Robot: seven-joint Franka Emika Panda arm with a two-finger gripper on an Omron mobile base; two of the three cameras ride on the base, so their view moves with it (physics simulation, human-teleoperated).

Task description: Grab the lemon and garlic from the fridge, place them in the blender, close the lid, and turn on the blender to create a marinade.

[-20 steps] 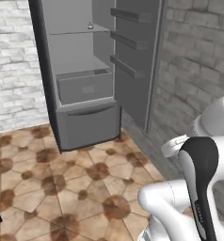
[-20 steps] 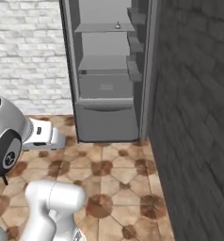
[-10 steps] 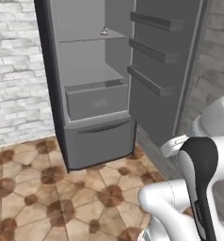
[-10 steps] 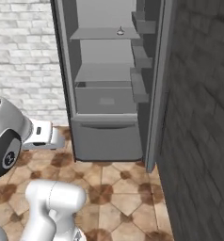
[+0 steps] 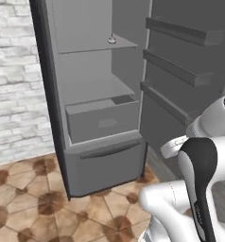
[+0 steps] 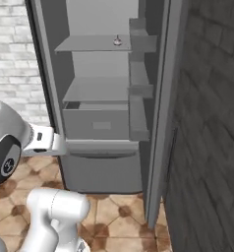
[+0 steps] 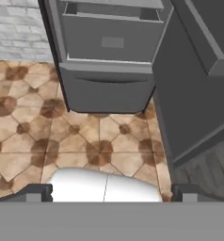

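A small pale object [image 5: 112,40] sits on the fridge's upper shelf [image 5: 93,46].

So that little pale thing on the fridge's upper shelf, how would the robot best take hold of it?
Probably from the open front of the fridge, fingers spread either side of its rounded body. The small pale thing sits back from the shelf's front edge with a thin stem pointing up, so the wider base looks the surer hold. It's too small to make out more. The gripper is open.

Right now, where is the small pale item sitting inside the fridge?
The small pale item sits on the upper shelf of the open fridge, near the shelf's right end; in the right base view it lies toward the door side.
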